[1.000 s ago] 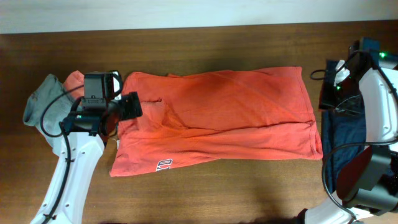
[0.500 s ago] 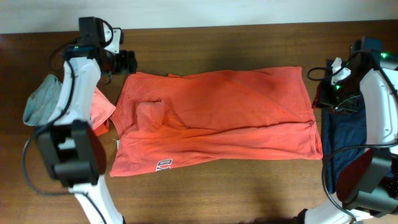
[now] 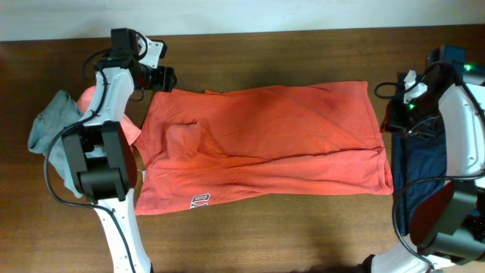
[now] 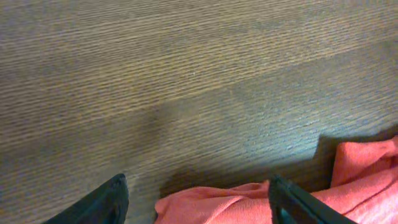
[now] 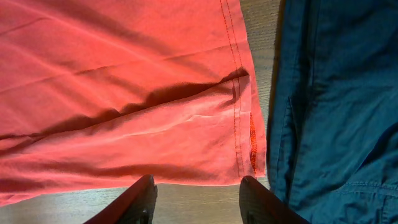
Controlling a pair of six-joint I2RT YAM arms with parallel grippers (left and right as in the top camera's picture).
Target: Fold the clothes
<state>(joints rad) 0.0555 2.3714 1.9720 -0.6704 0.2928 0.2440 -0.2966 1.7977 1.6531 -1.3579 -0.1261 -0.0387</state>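
Observation:
A coral-orange T-shirt (image 3: 265, 144) lies spread across the table, partly folded, with a small white mark near its front left hem. My left gripper (image 3: 164, 78) is open at the shirt's far left corner; in the left wrist view the corner (image 4: 230, 202) lies between the open fingers (image 4: 198, 200). My right gripper (image 3: 392, 115) is open at the shirt's right edge; the right wrist view shows the hem (image 5: 239, 112) just ahead of the open fingers (image 5: 198, 198), beside navy fabric (image 5: 336, 106).
A grey-teal piece (image 3: 47, 130) and another coral-orange piece (image 3: 114, 125) lie bunched at the left. A navy garment (image 3: 420, 178) lies at the right edge under the right arm. Bare wood table (image 3: 288, 235) shows along the front and back.
My left arm swung from the shirt's left side up to its far left corner. The shirt's left edge looks much the same. The right arm has barely moved.

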